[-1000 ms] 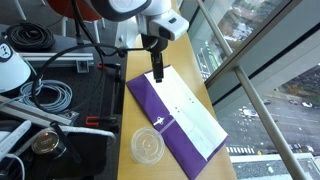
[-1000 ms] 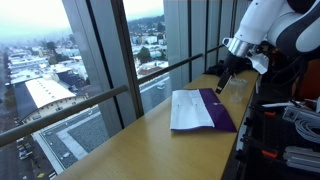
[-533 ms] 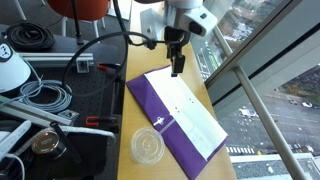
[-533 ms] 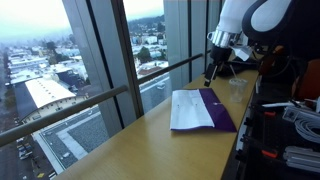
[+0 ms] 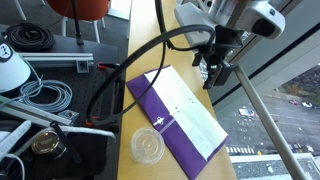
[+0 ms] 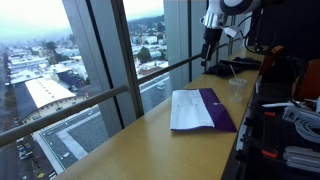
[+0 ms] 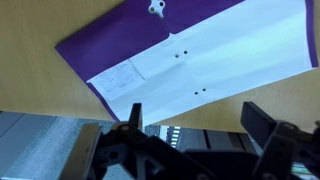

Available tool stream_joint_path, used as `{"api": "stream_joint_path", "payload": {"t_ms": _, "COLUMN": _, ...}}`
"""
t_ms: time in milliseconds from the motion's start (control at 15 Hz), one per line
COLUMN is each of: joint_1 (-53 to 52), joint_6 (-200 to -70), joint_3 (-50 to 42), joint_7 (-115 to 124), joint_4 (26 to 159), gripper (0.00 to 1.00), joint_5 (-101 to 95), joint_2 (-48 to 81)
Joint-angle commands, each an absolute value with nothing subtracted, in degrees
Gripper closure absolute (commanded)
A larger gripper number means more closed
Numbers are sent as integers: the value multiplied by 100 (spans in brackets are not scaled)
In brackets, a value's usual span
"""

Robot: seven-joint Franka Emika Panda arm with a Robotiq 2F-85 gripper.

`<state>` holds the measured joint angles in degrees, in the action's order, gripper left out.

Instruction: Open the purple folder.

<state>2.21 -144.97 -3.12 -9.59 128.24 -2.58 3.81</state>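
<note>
Purple folder lay flat on the wooden table, below the pincer and off to its inner side. White sheets covered the half nearer the pincer. The pincer hung raised, touching nothing, over the window-side table edge, close to the rail. In the wrist view its jaws stood apart, nothing between them, and the folder filled the field just beyond the fingertips. A clear cup sat by the folder's long side, just beside the purple edge. From this exterior view I could not tell whether the white half was a loose sheet or the inside page. Risks as judged: the cover is thin and flush with the wood, so a fingertip may fail to get under it and push the whole folder into the cup. A pinch could take sheets with the cover and crease them. A careless descent could clip the rail.
</note>
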Motion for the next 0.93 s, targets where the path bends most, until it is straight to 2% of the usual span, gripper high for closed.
{"api": "stream_joint_path", "payload": {"t_ms": 0, "joint_1": 376, "joint_6": -14078, "joint_3": -315, "joint_7": -1339, "joint_4": 12433, "gripper": 0, "joint_5": -40, "joint_2": 602}}
{"api": "stream_joint_path", "payload": {"t_ms": 867, "joint_1": 396, "joint_6": -14189, "joint_3": -304, "joint_7": -1161, "joint_4": 12568, "gripper": 0, "joint_5": -232, "joint_2": 582}}
